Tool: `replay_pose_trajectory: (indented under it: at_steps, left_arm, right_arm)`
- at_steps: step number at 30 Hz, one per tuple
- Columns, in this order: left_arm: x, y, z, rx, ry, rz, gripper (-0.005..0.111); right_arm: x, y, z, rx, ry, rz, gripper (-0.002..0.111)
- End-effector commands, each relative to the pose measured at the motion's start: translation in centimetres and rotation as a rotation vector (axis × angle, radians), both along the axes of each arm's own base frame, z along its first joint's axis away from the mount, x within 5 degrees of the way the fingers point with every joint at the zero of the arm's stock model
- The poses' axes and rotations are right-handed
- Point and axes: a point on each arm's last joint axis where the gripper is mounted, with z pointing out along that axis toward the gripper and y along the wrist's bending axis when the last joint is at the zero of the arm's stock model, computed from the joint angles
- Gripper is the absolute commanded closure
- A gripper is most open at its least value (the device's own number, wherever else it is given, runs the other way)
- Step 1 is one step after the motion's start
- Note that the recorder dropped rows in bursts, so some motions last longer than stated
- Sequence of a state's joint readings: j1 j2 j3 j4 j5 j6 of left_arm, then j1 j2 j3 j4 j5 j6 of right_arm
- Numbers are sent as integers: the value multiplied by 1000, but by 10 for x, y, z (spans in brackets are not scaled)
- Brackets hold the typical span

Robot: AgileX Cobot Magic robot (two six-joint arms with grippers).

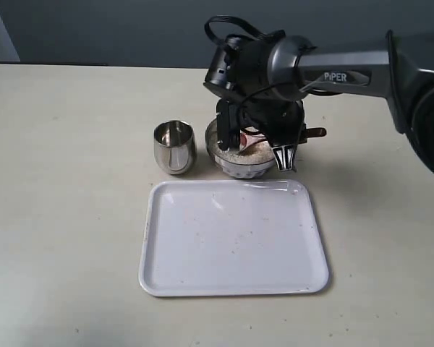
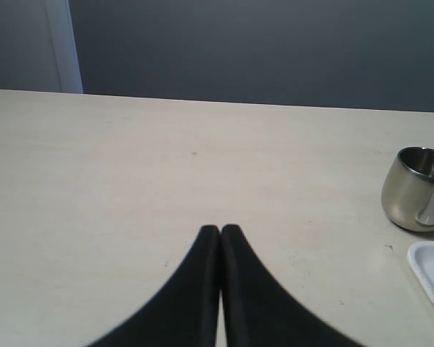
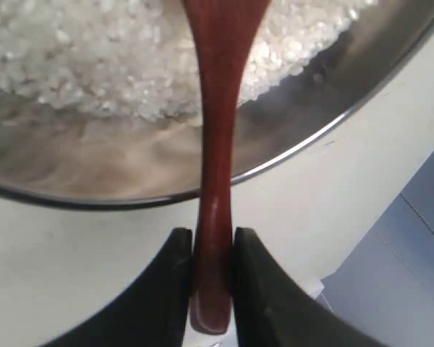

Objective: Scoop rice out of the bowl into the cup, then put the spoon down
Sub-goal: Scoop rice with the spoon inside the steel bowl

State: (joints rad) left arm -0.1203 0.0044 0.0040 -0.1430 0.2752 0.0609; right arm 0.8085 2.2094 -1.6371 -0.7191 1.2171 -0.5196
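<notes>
Right tool (image 3: 213, 235) clamps the spoon (image 3: 218, 108) handle, its head over rice (image 3: 72, 58) in the bowl (image 3: 311, 116); left tool (image 2: 220, 228) closed.

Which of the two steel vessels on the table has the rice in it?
The wider, shallower bowl: white rice lies in it, with the spoon reaching in. The narrower cup beside it shows no rice.

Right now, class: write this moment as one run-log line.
phase: scooping | right gripper: shut on spoon | spoon: reaching into bowl, at rice | left gripper: shut, empty | cup: beside bowl
</notes>
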Motion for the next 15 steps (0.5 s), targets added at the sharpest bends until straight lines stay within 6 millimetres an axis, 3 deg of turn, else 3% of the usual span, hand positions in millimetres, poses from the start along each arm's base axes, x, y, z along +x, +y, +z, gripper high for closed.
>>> replay_pose_trajectory:
  at_steps: [1,15]
  left_arm:
    - [0,0,3,-6,-21,-8,106]
    - [0,0,3,-6,-21,-8,106]
  right_arm:
    - [4,-6,1,20,20,-35,109]
    - [7,-12,0,47,42,-73,109]
